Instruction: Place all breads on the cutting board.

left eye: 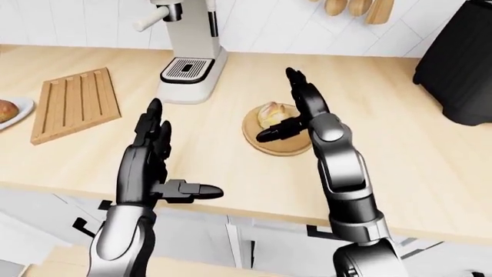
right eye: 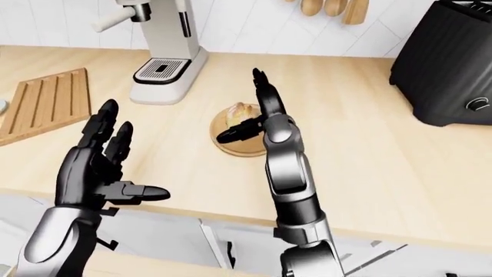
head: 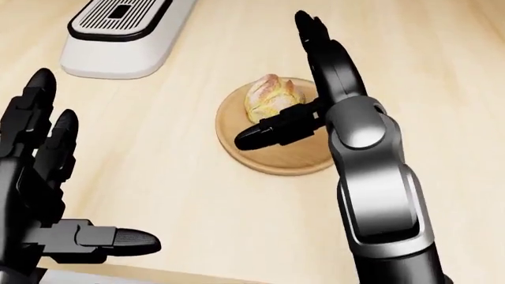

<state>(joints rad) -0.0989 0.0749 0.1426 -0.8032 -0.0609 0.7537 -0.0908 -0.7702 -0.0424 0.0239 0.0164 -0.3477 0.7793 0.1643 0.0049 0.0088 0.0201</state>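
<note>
A crusty bread roll point(head: 270, 94) lies on a round wooden plate point(head: 272, 161) in the middle of the counter. My right hand point(head: 276, 83) is open just right of the roll, with its fingers pointing to the view's top and its thumb point(head: 264, 133) stretched over the plate below the roll. My left hand point(head: 95, 160) hangs open over bare counter at the lower left and holds nothing. In the left-eye view, the slatted wooden cutting board point(left eye: 75, 104) lies at the far left. A second bread point(left eye: 6, 109) sits on a white plate at the left edge.
A white coffee machine point(left eye: 188, 52) stands between the cutting board and the wooden plate. A black appliance point(left eye: 461, 63) fills the right end of the counter. Wooden utensils point(left eye: 353, 7) hang on the tiled wall. The counter's near edge point(left eye: 254, 210) runs below my hands.
</note>
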